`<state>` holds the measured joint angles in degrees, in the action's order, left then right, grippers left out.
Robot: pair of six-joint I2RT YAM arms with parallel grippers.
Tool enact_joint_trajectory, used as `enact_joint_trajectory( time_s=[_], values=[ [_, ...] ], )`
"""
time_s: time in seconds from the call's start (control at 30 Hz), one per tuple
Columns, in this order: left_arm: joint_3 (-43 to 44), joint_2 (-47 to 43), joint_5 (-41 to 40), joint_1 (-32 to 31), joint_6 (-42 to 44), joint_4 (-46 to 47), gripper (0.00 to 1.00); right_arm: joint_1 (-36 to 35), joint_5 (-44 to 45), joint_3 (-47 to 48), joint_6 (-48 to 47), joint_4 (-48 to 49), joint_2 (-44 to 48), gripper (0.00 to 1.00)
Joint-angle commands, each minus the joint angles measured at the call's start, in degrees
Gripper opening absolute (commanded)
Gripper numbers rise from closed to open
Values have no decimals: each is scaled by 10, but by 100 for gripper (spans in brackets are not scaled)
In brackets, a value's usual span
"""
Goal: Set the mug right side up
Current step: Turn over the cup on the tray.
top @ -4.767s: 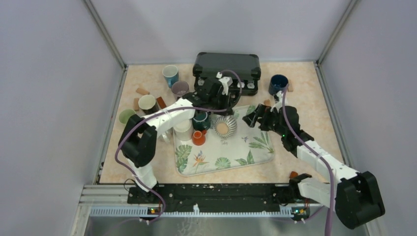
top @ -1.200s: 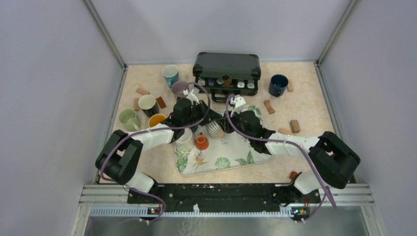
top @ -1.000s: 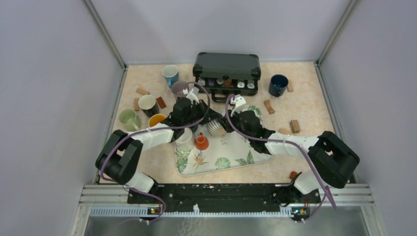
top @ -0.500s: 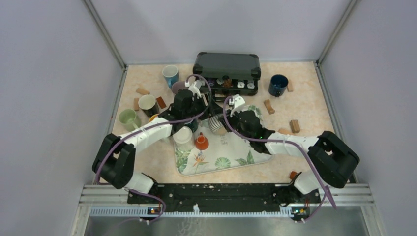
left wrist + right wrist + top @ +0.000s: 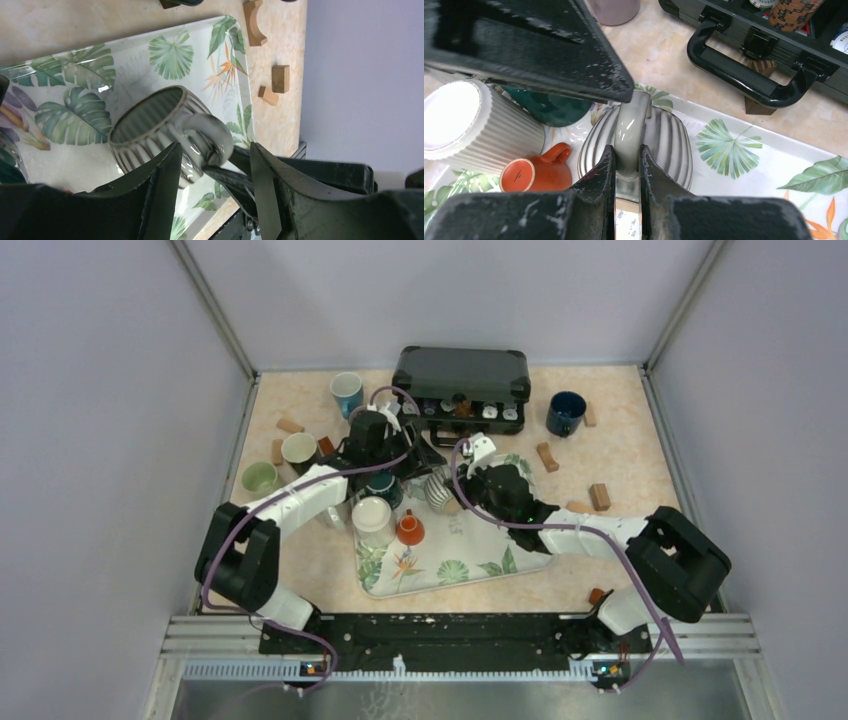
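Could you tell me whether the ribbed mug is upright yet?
Not yet: the ribbed mug is tipped, mouth facing sideways, held by the right gripper.

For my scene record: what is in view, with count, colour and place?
striped mug: one, grey-white, tilted over the tray
tray: one, white with green leaves, table middle
ribbed cup: one, white, tray's left edge
orange mug: one, small, beside the ribbed cup
teal mug: one, dark, behind the ribbed cup
light blue mug, mauve mug, white mug, green mug: one each, far left
navy mug: one, far right
wooden blocks: at least six, brown, scattered
case: one, black, far middle
left hand: open, near the striped mug's handle
right hand: shut on that handle
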<state>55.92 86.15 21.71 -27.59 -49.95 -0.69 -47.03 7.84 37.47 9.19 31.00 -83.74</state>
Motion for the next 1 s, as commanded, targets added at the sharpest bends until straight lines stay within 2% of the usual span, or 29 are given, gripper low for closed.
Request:
enact_joint_trajectory(
  time_s=[0.0, 0.13, 0.47, 0.67, 0.83, 0.97],
  values=[
    [33, 32, 42, 12, -43, 29, 59, 0, -7, -2, -18, 19, -8, 0],
    [29, 34, 55, 18, -61, 39, 58, 0, -7, -2, -25, 16, -7, 0],
    [16, 57, 116, 25, -145, 60, 47, 0, 2, -6, -41, 23, -12, 0],
    [15, 62, 113, 26, -158, 60, 45, 0, 2, -5, -51, 25, -12, 0],
    [12, 65, 113, 26, -165, 65, 34, 0, 4, -7, -57, 30, -16, 0],
    [8, 63, 108, 26, -164, 62, 17, 0, 6, -10, -60, 38, -16, 0]
  ],
)
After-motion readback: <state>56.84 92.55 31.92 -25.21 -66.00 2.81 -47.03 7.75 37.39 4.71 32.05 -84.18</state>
